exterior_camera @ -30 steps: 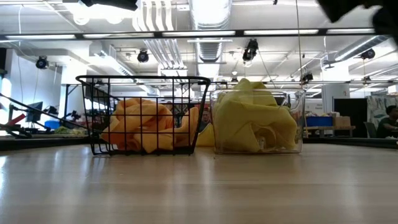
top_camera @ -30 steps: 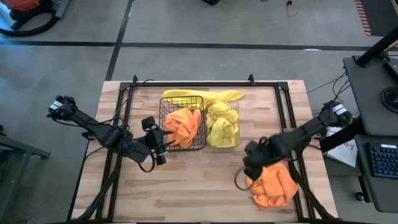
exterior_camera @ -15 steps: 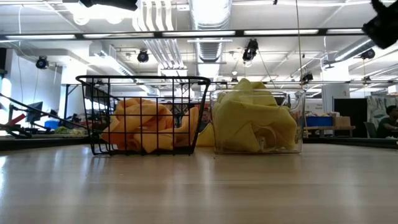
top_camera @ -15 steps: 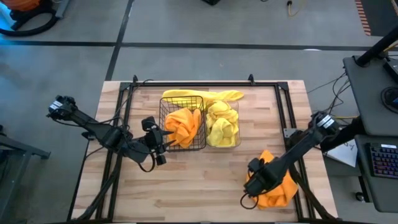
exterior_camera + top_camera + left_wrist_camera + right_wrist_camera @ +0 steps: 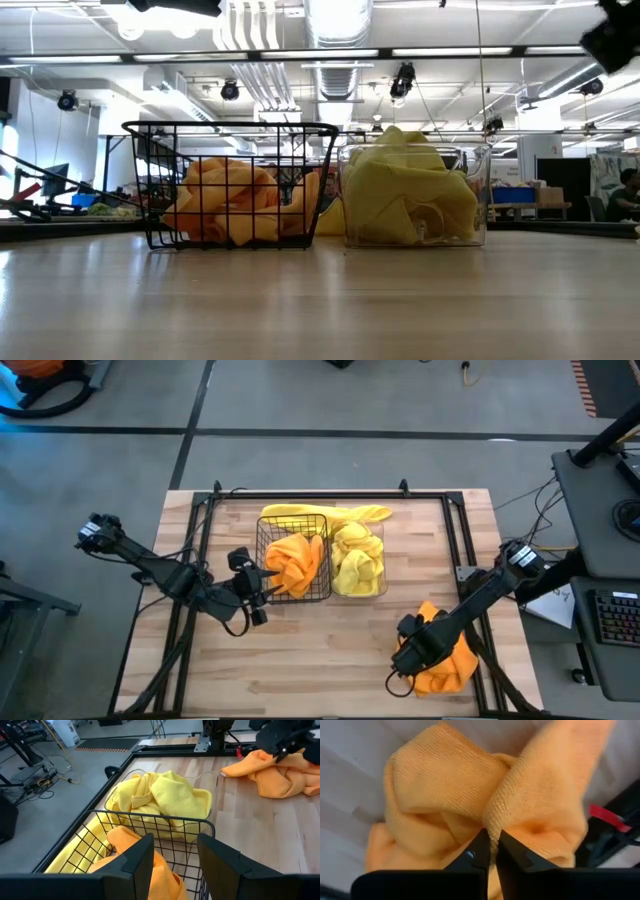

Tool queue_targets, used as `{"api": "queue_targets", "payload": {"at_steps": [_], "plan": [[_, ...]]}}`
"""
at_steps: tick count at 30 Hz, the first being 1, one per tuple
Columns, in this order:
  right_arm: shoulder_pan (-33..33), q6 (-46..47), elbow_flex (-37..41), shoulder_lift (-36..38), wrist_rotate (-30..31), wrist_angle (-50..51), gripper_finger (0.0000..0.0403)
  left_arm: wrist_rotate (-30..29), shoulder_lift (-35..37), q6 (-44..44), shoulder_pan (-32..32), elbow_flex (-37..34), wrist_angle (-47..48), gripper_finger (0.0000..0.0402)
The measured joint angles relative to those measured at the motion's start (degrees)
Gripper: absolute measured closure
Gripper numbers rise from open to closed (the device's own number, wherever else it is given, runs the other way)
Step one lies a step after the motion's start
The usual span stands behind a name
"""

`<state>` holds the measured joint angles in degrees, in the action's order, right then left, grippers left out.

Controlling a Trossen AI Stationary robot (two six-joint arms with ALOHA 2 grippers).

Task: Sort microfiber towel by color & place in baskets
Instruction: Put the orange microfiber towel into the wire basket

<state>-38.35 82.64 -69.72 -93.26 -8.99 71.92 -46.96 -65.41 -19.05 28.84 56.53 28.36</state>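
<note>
Right gripper [image 5: 491,851] dropped, pinched shut on orange towel [image 5: 450,795].

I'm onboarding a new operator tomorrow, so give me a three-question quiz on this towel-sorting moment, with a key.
1. True or false: the right claw is shut on an orange towel.
2. Which basket holds yellow towels? A) black wire basket B) clear plastic basket
3. Fill in: the left claw rests at the outer side of the ______ basket.

Key:
1. True; its fingers pinch a fold of the orange pile near the table's right front corner.
2. B; the wire basket holds orange towels.
3. Black wire.
</note>
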Motion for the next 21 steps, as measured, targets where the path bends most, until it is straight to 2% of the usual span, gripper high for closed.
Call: {"api": "queue_targets", "payload": {"at_steps": [2,5,8,12,17,21], "plan": [[0.0,0.0,-1.7,1.9,1.2,3.5,0.0392,1.3,0.0,0.3,0.0,0.0,-0.8,0.0265],[0.0,0.3,-5.4,5.1,5.8,9.3,0.0393,8.5,0.0,3.0,0.0,-0.1,-2.6,0.0265],[0.0,0.5,-9.6,8.7,13.7,12.6,0.0393,15.1,-0.3,7.4,0.1,-0.7,-7.2,0.0265],[0.0,-3.8,-15.6,13.0,26.0,12.5,0.0394,16.5,-1.2,11.2,0.2,-1.0,-12.3,0.0265],[0.0,-19.9,-22.8,16.4,37.4,6.2,0.0394,16.1,-1.7,13.6,0.2,-1.0,-18.2,0.0265],[0.0,-38.5,-25.8,18.5,41.8,-5.4,0.0394,16.1,-1.7,17.4,0.2,-1.0,-23.6,0.0257]]}}
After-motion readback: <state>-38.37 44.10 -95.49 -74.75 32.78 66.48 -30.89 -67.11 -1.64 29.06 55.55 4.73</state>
